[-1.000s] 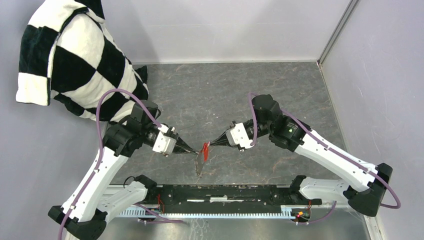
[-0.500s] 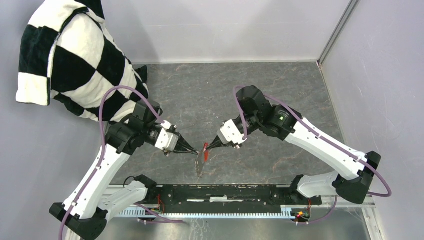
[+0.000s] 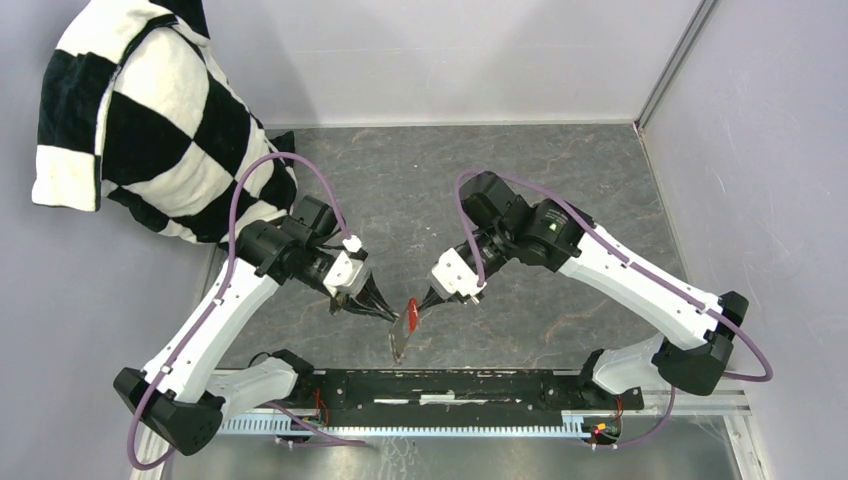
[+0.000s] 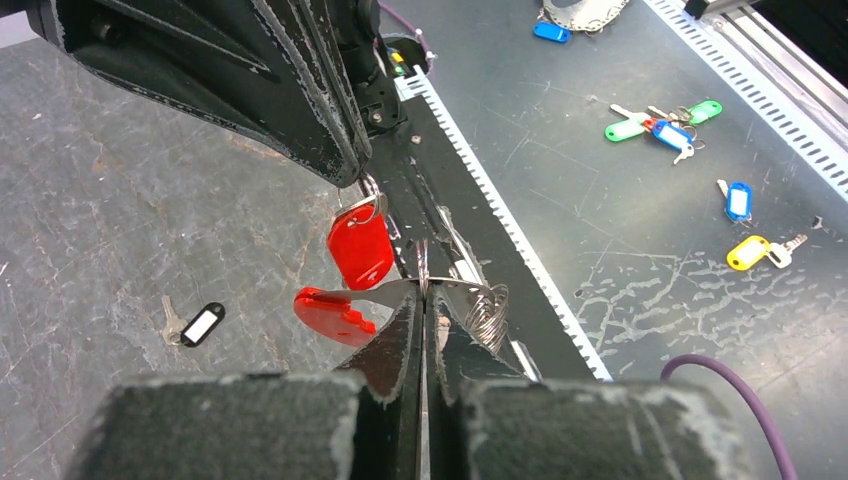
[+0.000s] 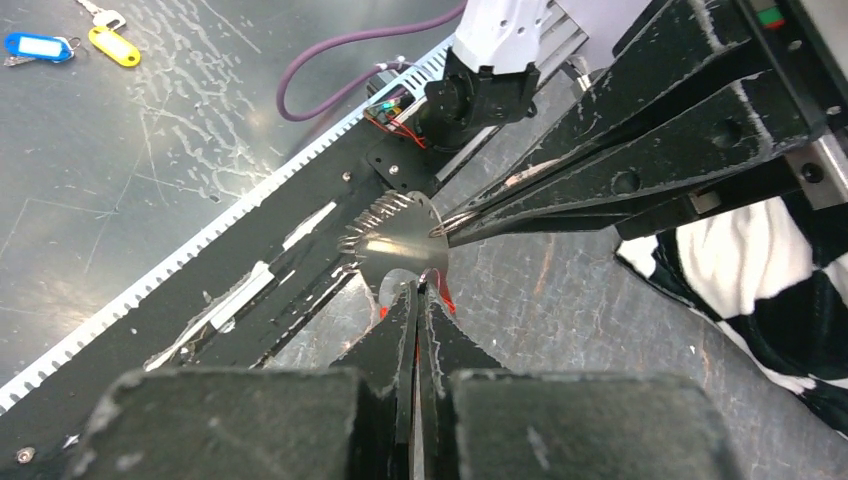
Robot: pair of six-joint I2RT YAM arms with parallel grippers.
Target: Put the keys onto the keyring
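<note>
Over the grey table (image 3: 580, 180), the keyring (image 5: 390, 235) is clamped mid-air by the tightly closed left gripper (image 4: 422, 285); the red-headed key (image 4: 325, 310), held by the right gripper and not yet threaded, must be slid onto its coil.

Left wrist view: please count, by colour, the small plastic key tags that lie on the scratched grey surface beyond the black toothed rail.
Blue plastic key tags: 3
Green plastic key tags: 2
Yellow plastic key tag: 1
Total: 6
</note>
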